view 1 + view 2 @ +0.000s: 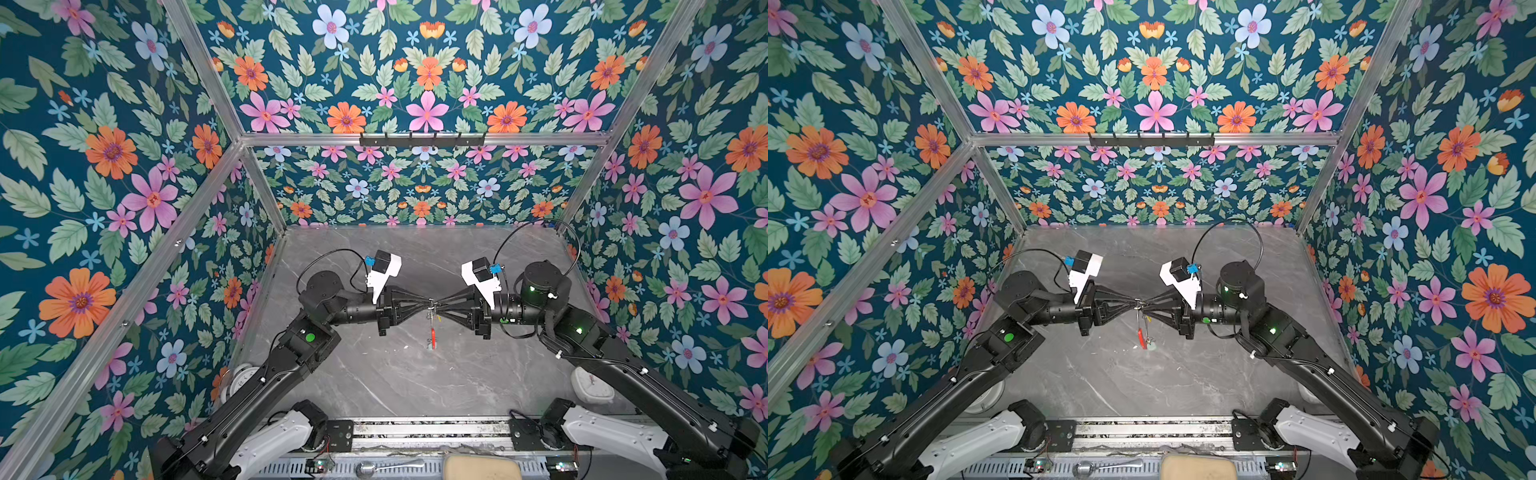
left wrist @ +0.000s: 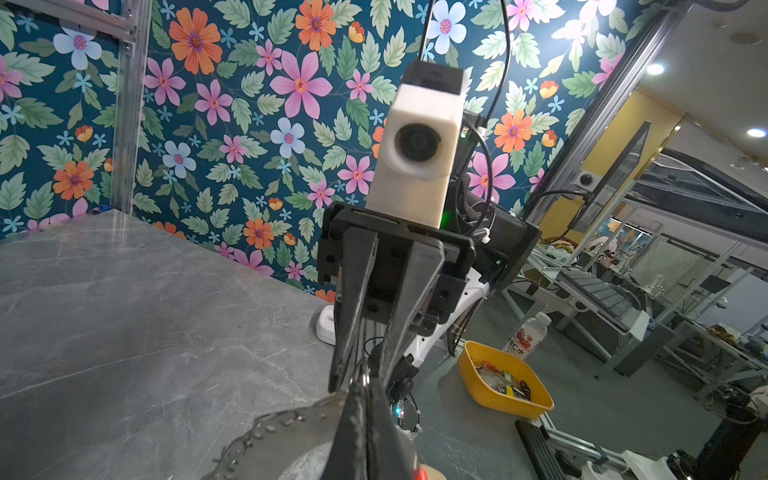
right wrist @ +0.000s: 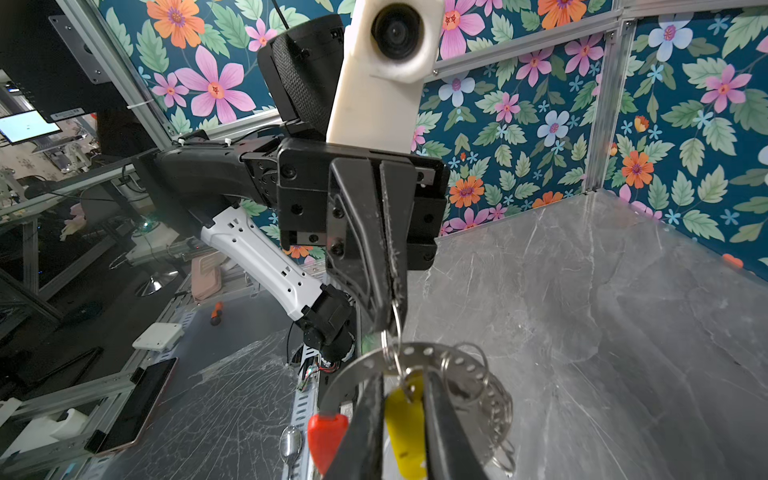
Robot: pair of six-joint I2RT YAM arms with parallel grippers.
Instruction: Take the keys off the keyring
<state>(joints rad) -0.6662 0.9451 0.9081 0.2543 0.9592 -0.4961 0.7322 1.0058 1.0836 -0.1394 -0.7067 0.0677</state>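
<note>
Setting: floral walls (image 1: 415,83), one grey marble table (image 1: 374,374)
Left gripper (image 3: 388,309): clamped shut on keyring (image 3: 419,351) top
Right gripper (image 2: 360,380): fingers flank yellow tag (image 3: 405,428), grip unclear
Keyring: one, hanging over table where both grippers meet
Key tags: three, yellow tag, red tag and pale tag (image 1: 1150,345), dangling from keyring

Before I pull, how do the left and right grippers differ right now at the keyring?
The left gripper has its jaws pressed together; the right gripper has its jaws apart. The left gripper pinches a small split ring above the keyring; the right gripper straddles the yellow tag, and whether it pinches it I cannot tell. Shared: both meet tip to tip at the keyring, over the middle of the table.
</note>
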